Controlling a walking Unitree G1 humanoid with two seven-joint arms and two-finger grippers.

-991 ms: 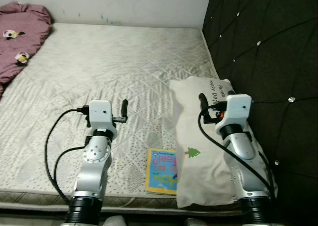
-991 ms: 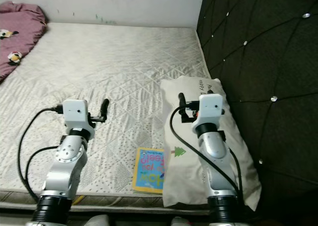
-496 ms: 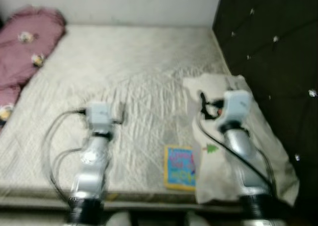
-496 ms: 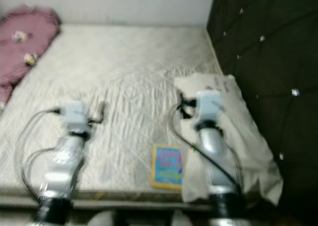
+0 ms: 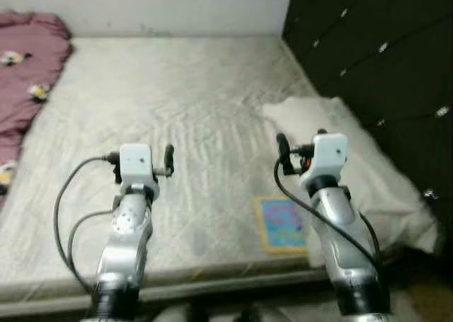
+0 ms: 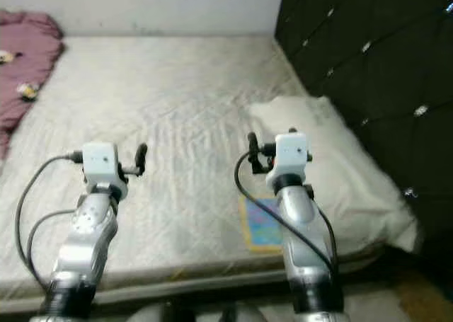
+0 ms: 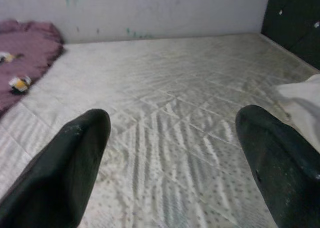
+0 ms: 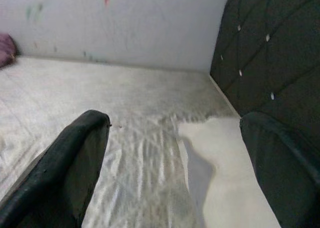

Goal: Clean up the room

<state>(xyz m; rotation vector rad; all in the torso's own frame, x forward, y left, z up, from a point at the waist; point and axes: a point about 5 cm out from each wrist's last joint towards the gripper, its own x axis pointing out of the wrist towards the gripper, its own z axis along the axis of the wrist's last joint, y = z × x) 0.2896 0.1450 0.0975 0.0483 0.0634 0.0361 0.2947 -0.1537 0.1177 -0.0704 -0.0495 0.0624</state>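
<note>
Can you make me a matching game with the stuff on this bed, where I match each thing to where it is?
Things:
1. book
2. pillow
3. purple blanket
4. headboard

Places:
A. bunched up at the far left side of the mattress
B. standing dark and padded along the right side of the bed
C. lying flat near the front edge of the mattress, beside the pillow
D. lying white against the headboard

Right pairs: 1-C, 2-D, 3-A, 4-B
</note>
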